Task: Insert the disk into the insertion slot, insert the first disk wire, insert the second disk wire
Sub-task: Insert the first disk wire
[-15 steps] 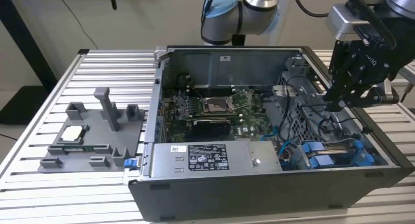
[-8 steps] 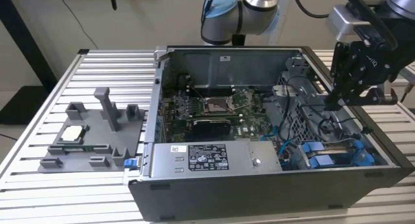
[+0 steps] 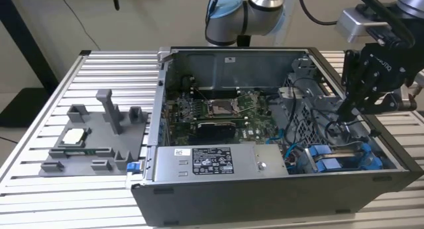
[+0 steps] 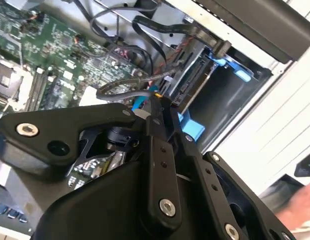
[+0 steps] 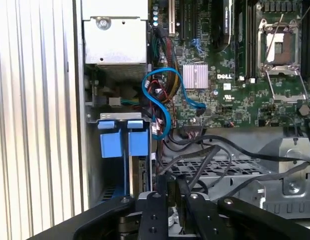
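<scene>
One blue-framed disk [image 3: 322, 158] sits seated at four o'clock in the case [image 3: 265, 204] in the exterior view, the second wrist view has the fingers [image 4: 157, 150] apparently pinching one dark wire [image 4: 120, 89], best kept square to its socket, and the first wrist view counts two blue tabs [image 5: 110, 144].

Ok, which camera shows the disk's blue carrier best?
The first wrist view: the blue carrier faces the camera unobstructed. The exterior view shows it at a slant; the second wrist view has it partly behind the gripper.
</scene>
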Robot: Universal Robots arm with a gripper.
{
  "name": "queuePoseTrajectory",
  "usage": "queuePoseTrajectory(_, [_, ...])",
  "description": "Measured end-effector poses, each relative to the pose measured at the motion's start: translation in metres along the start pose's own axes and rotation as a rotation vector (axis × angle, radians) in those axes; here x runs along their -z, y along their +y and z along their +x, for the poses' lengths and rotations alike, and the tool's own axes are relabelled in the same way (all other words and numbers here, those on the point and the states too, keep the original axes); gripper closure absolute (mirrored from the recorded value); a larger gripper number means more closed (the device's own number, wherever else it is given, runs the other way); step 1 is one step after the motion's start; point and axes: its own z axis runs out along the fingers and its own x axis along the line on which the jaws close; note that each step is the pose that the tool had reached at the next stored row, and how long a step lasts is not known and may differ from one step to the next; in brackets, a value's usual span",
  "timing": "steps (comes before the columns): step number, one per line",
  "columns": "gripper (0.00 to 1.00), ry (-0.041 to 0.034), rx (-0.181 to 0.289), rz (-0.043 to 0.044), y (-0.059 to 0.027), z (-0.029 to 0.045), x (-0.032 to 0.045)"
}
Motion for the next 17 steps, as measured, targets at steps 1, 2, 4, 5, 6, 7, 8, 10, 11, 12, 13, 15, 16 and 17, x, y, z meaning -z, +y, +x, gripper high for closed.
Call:
queuePoseTrajectory(1, [0.81, 0.0061, 0.000, 0.0002, -0.0004, 0.0000, -0.0007])
queuePoseTrajectory(2, [0.81, 0.0104, 0.000, 0.0003, -0.0008, 0.0001, -0.0019])
queuePoseTrajectory(4, [0.81, 0.0128, 0.000, 0.0004, -0.0009, 0.0003, -0.0051])
queuePoseTrajectory(5, [0.81, 0.0139, 0.000, 0.0004, -0.0009, 0.0003, -0.0062])
queuePoseTrajectory(6, [0.81, 0.0150, 0.000, 0.0005, -0.0010, 0.0003, -0.0074])
queuePoseTrajectory(7, [0.81, 0.0158, 0.000, 0.0005, -0.0010, 0.0004, -0.0089])
queuePoseTrajectory(8, [0.81, 0.0172, 0.000, 0.0006, -0.0011, 0.0005, -0.0101])
queuePoseTrajectory(10, [0.81, 0.0201, 0.000, 0.0006, -0.0017, 0.0009, -0.0127])
queuePoseTrajectory(11, [0.81, 0.0216, 0.000, 0.0007, -0.0021, 0.0012, -0.0140])
queuePoseTrajectory(12, [0.81, 0.0232, 0.000, 0.0007, -0.0028, 0.0020, -0.0152])
queuePoseTrajectory(13, [0.81, 0.0251, 0.000, 0.0008, -0.0039, 0.0030, -0.0163])
queuePoseTrajectory(15, [0.81, 0.0276, 0.000, 0.0009, -0.0068, 0.0051, -0.0185])
queuePoseTrajectory(16, [0.81, 0.0288, 0.001, 0.0009, -0.0084, 0.0061, -0.0196])
queuePoseTrajectory(17, [0.81, 0.0298, 0.001, 0.0009, -0.0099, 0.0069, -0.0209])
